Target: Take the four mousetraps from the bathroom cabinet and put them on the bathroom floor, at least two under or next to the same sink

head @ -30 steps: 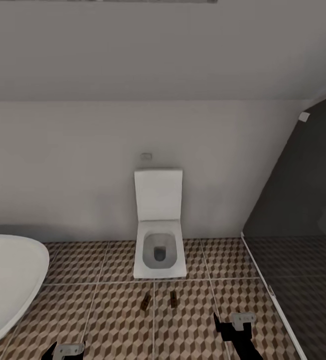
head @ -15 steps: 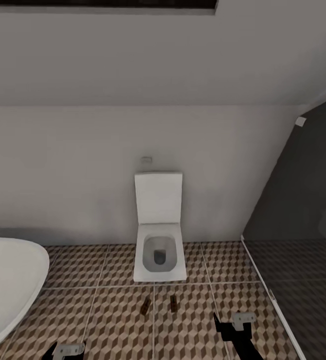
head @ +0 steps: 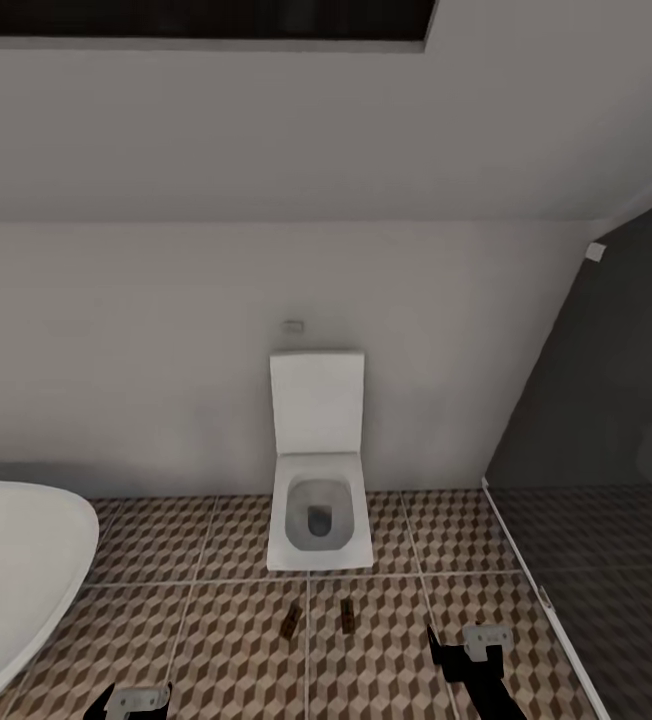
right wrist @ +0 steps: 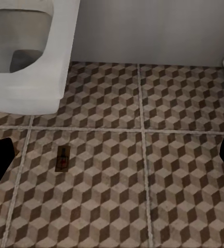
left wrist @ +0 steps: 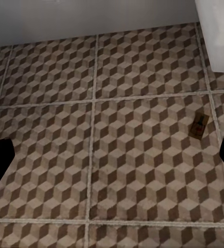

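Two mousetraps lie on the cube-patterned bathroom floor (head: 216, 640) just in front of the toilet: the left one (head: 290, 621) slightly slanted, the right one (head: 347, 615) straight. The left wrist view catches one mousetrap (left wrist: 200, 125); the right wrist view catches the other mousetrap (right wrist: 62, 158). My left gripper (head: 126, 700) and right gripper (head: 471, 645) hang low over the tiles, nearer to me than the traps. In the wrist views the left gripper (left wrist: 112, 165) and right gripper (right wrist: 112, 165) stand open, with tiles and a mousetrap on the floor seen between their fingers. The cabinet is out of view.
A white toilet (head: 318, 500) with its lid up stands against the pale back wall. A white rounded basin (head: 16, 570) juts in at the left. A dark glass partition (head: 606, 420) with a pale floor rail closes off the right side.
The whole picture has slid down a little, revealing a dark opening at the top: the camera has tilted. The traps and both grippers keep their places.
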Robot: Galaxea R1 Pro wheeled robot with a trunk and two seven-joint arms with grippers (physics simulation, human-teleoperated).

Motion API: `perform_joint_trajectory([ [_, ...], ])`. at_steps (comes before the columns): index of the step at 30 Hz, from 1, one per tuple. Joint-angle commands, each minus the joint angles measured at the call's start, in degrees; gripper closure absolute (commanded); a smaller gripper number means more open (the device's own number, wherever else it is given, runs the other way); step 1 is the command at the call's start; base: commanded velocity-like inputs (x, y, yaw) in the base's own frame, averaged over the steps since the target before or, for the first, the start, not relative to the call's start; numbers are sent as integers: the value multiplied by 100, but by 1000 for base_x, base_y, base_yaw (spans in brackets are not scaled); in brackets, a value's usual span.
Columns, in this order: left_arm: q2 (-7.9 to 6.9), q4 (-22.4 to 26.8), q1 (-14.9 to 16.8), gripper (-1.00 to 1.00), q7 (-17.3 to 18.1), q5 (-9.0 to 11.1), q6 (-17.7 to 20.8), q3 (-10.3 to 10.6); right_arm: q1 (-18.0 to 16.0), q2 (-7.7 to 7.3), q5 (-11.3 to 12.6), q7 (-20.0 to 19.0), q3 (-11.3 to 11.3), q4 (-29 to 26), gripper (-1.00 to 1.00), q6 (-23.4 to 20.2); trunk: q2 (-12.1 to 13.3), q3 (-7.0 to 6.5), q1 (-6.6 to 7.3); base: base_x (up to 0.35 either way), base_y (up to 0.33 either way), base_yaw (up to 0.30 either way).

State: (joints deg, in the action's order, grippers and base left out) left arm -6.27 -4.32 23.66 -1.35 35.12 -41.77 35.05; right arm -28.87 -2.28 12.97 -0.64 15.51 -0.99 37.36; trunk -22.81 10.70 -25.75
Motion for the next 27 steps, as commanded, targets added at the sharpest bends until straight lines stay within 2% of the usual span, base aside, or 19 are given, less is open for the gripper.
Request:
perform_joint_trajectory([
  [1, 3, -16, 5, -100, -14, 12, -24, 44, -5, -1, 55, -7, 49, 4, -100, 16, -11, 2, -3, 0, 0, 0],
  [27, 3, -16, 7, -100, -14, 12, -24, 43, -5, 32, 50, -6, 49, 5, -100, 16, -11, -237, -3, 0, 0, 0],
])
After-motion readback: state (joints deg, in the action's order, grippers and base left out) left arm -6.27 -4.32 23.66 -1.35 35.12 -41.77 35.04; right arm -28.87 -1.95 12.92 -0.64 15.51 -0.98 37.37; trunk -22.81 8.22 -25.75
